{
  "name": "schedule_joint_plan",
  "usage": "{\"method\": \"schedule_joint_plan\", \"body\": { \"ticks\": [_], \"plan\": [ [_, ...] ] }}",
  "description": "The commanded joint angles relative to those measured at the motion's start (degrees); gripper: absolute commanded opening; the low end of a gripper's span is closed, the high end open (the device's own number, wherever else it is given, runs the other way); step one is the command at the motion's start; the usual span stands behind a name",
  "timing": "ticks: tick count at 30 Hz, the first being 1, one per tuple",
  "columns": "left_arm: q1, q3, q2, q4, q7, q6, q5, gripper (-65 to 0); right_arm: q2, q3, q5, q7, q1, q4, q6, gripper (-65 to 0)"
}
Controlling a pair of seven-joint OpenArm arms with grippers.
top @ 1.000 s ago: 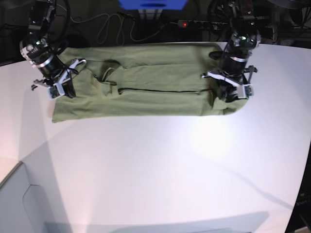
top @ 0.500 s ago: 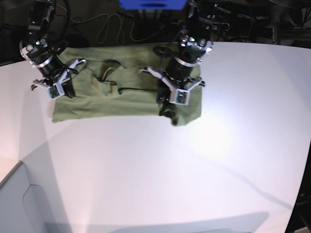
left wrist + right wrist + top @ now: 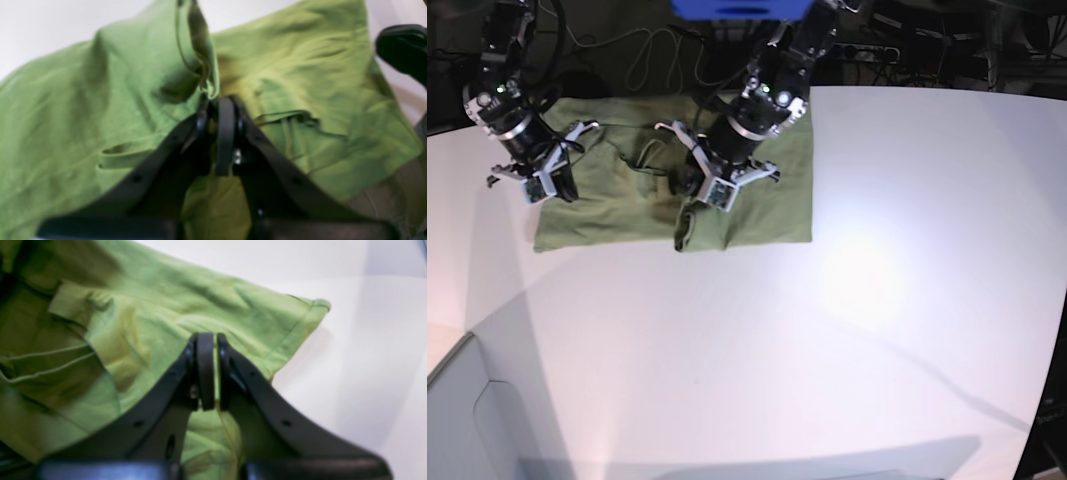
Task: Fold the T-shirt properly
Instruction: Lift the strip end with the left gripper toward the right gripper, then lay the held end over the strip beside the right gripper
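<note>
The olive-green T-shirt [image 3: 617, 215] lies at the back left of the white table [image 3: 847, 340], with its right part doubled over towards the left. My left gripper [image 3: 699, 192] hangs over the shirt's middle, shut on a raised pinch of the cloth [image 3: 203, 76]. In the left wrist view its fingertips [image 3: 218, 101] meet on that fold. My right gripper [image 3: 545, 185] rests at the shirt's left end, shut on the fabric there. In the right wrist view the right gripper [image 3: 206, 340] is pressed together near a hemmed corner [image 3: 317, 305] of the T-shirt [image 3: 150, 323].
Cables [image 3: 642, 55] and a blue object [image 3: 739, 8] sit behind the table's far edge. A grey surface [image 3: 457, 420] borders the table at the lower left. A dark object [image 3: 403, 46] shows at the upper right of the left wrist view.
My left gripper has carried the shirt's right end leftward from the far right to the shirt's middle, doubling the cloth over itself. The right gripper has stayed put.
</note>
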Motion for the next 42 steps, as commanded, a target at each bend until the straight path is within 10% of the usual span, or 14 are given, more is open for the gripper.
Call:
{"method": "schedule_joint_plan", "body": {
  "ticks": [1,21,28,42],
  "plan": [
    [-0.58,1.08,0.78,0.68,-1.10,-0.44,-0.45,-65.0,0.58,0.29,0.82,1.49,-0.04,1.16,0.54,-64.5],
    [-3.04,2.57,0.87,-4.33,-0.57,-0.44,-0.98,-65.0,0.40,0.29,0.82,1.49,-0.21,1.16,0.54,-64.5],
    [-2.77,2.57,1.22,-0.90,-0.49,-0.44,-0.98,-29.9,0.32,0.29,0.82,1.49,-0.21,1.16,0.54,-64.5],
    [5.67,-13.87,-4.49,9.30,-0.49,-0.71,-1.06,-28.4,0.23,0.29,0.82,1.40,0.23,1.16,0.54,-64.5]
  ]
}}
